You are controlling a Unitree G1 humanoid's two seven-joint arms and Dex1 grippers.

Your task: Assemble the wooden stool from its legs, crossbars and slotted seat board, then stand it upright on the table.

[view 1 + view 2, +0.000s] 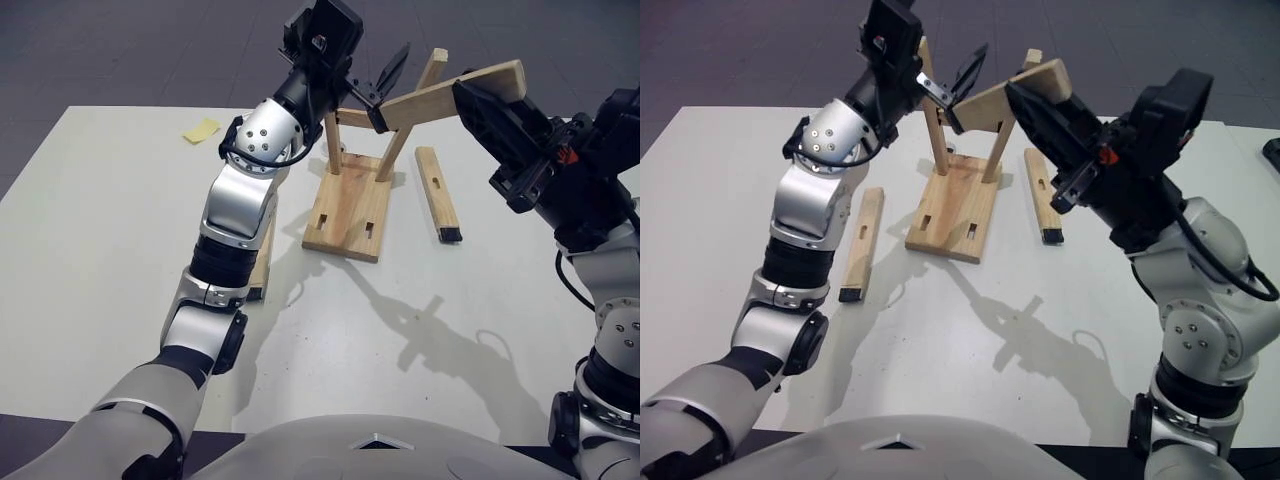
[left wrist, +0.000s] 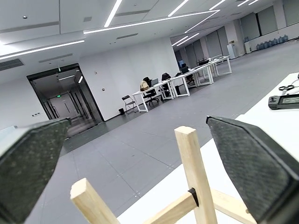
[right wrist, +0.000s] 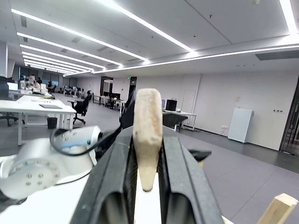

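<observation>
Between the fingers of the right pincer [image 1: 468, 96], which are clamped tight on it, sits one end of a crossbar, held in the air above the bench [image 1: 110, 230]. Its long axis runs from that pincer towards the left pincer [image 1: 383, 88], sloping slightly down, and its black-capped far end lies just beside the left one's lower finger. The left pincer is spread wide and grips nothing; the tops of the standing legs [image 2: 194, 172] show between its fingers in the wrist view (farther off, untouched). Below both pincers the slotted seat board [image 1: 345, 215] lies flat, with those two legs planted in its far slots and joined by a crossbar [image 1: 352, 118]; the near slots look vacant. As I judge it, the crossbar must be fitted into a leg, and the left pincer is nearer its free end. A spare leg [image 1: 438, 190] lies below the right pincer, another leg [image 1: 862, 240] beneath the left arm
</observation>
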